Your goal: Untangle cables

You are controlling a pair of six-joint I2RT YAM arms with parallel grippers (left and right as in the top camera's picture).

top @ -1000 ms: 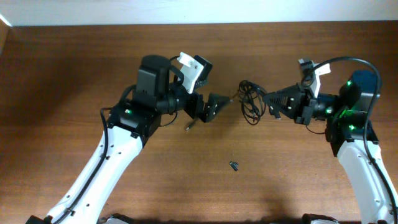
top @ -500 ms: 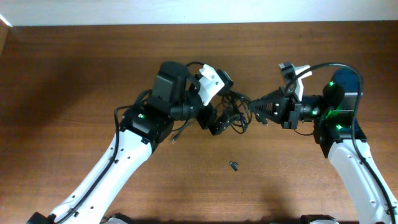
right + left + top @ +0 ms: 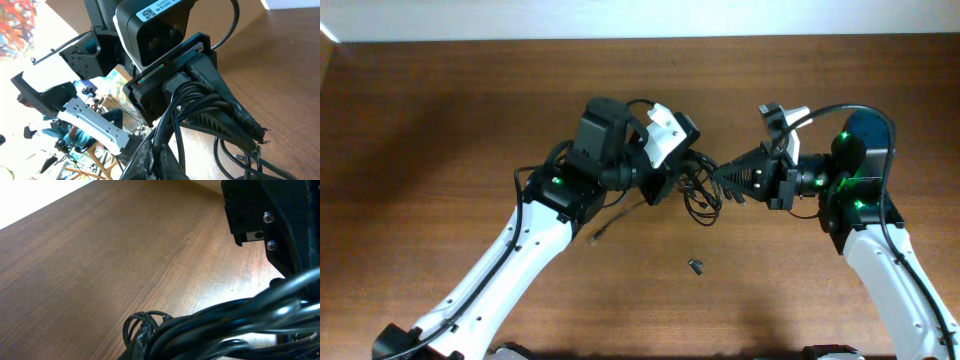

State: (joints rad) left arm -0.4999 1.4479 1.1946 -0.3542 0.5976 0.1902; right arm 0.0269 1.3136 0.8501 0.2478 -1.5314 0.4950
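The cables [image 3: 700, 192] hang as a black bunch between my two grippers near the table's middle. My left gripper [image 3: 669, 186] is shut on the bunch's left side. In the left wrist view the cables [image 3: 230, 325] fill the lower right, pinched at my left gripper [image 3: 149, 334]. My right gripper [image 3: 722, 175] is shut on the right side. In the right wrist view, strands of the cables [image 3: 176, 117] run up from my right gripper [image 3: 157, 154] towards the left gripper [image 3: 220, 112]. One strand trails down-left to a plug [image 3: 598, 238] on the wood.
A tiny dark loose piece [image 3: 696, 266] lies on the table in front of the bunch. The brown wooden table [image 3: 440, 130] ends at a pale wall along the back. Both arms' own thick cables loop above their wrists.
My left gripper moved right to the bunch and closed on it. The right gripper carried the bunch slightly left to meet it. The trailing plug slid down-left.
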